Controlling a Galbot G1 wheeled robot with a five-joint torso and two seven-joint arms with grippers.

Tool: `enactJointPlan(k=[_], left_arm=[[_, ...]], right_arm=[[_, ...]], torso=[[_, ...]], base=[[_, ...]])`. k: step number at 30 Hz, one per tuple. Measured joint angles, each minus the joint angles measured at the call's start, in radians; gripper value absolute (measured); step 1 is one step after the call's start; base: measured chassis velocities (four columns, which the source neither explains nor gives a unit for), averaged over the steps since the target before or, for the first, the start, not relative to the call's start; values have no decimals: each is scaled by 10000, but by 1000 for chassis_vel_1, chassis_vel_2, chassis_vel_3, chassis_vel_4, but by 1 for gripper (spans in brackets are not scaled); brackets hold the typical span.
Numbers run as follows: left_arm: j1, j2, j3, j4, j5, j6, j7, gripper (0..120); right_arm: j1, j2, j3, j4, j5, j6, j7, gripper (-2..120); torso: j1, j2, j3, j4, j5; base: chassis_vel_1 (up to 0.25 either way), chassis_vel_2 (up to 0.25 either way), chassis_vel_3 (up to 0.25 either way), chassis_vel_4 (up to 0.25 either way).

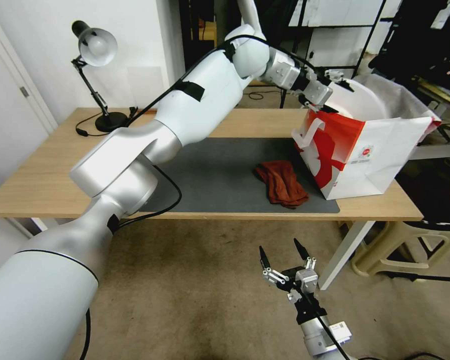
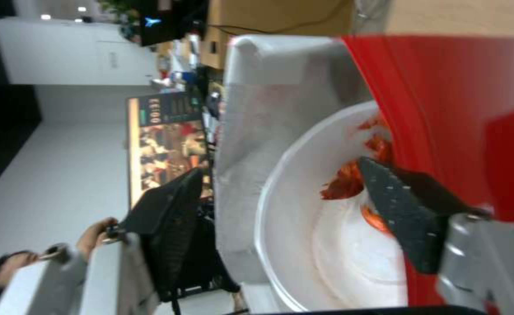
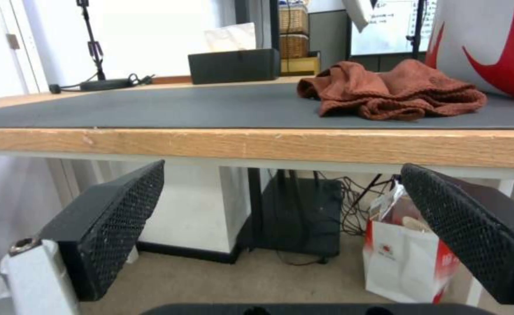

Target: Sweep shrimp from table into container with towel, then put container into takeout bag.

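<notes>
White plastic meets red paper as the left gripper (image 1: 321, 100) reaches across the table (image 1: 45, 185) to the takeout bag (image 1: 365, 150) at about two o'clock from the mat's middle. Its fingers are spread, and in the left wrist view one dark pad (image 2: 406, 210) sits inside the container (image 2: 304, 227), which lies tilted within the bag's mouth with the shrimp (image 2: 350, 179) heaped against its lower side. Whether that pad touches the bowl wall cannot be told. The towel (image 1: 281, 182) lies bunched on the grey mat (image 1: 220, 170), just beside the bag at its eight o'clock. The right gripper (image 1: 284, 257) hangs below the table edge at six o'clock, fingers wide apart and empty.

The likely risk is the tilt: if the bowl does not settle flat on the bag's floor, shrimp could slide over its rim into the bag, and a finger catching the rim or the bag's wall on withdrawal could tip it further or drag the bag.

Count: one bag on the table, one container, one towel, one heap of shrimp, two grippers; a lamp (image 1: 96, 47) stands at ten o'clock.
</notes>
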State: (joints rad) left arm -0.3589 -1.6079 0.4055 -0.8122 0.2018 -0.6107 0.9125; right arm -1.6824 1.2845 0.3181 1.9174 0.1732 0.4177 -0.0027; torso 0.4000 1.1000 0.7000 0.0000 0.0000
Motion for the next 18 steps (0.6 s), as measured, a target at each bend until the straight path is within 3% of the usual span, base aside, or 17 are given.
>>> enactJointPlan(k=[2,3,4,5,6,8,10,11,12,13,14,15,16,18], left_arm=[[0,-1,120,-33,-245,83,-206,82],[0,-1,120,-33,-245,83,-206,82],[1,1,219,-48,-470,138,-401,88],[-1,4,553,-88,-1029,309,-980,94],[-1,4,553,-88,-1029,309,-980,94],[-33,-2,1542,-303,-2962,898,-2829,99],[4,1,2483,-779,-4994,1711,-5358,100],[4,1,2483,-779,-4994,1711,-5358,100],[104,126,3154,-1425,-6583,2414,-7578,100],[195,296,3493,-1964,-7622,2973,-8871,100],[335,468,3701,-2605,-8876,3575,-10365,100],[335,468,3701,-2605,-8876,3575,-10365,100],[517,595,3654,-3236,-9992,4184,-11845,100],[878,972,3216,-3974,-10811,4681,-12787,100]], right_arm=[[15,0,-16,0,8,-15,0,100],[15,0,-16,0,8,-15,0,100],[25,1,-32,-1,17,-24,1,100],[42,2,-34,-1,32,-36,5,100],[42,2,-34,-1,32,-36,5,100],[64,-1,-21,5,49,-51,18,100],[63,-6,21,85,63,-52,47,100],[63,-6,21,85,63,-52,47,100],[12,-2,44,178,67,-52,56,100],[-64,5,62,246,63,-49,57,100],[-135,23,74,316,54,-41,57,100],[-135,23,74,316,54,-41,57,100],[-155,53,79,373,50,-38,58,100],[-197,98,82,441,29,-36,60,100]], torso=[[0,0,0,-1,0],[0,0,0,-1,0],[-1,0,0,0,1],[0,0,0,3,0],[0,0,0,3,0],[0,0,0,-3,2],[0,0,0,-1,2],[0,0,0,-1,2],[0,0,0,-6,2],[0,0,0,-4,2],[-1,0,1,0,1],[-1,0,1,0,1],[-1,1,0,0,0],[0,0,-1,-6,1]], base=[[0,0,0,0],[0,0,0,0],[0,0,0,0],[0,0,0,0],[0,0,0,0],[0,0,0,0],[0,0,0,0],[0,0,0,0],[0,0,0,0],[0,0,0,0],[0,0,0,0],[0,0,0,0],[0,0,0,0],[0,0,0,0]])
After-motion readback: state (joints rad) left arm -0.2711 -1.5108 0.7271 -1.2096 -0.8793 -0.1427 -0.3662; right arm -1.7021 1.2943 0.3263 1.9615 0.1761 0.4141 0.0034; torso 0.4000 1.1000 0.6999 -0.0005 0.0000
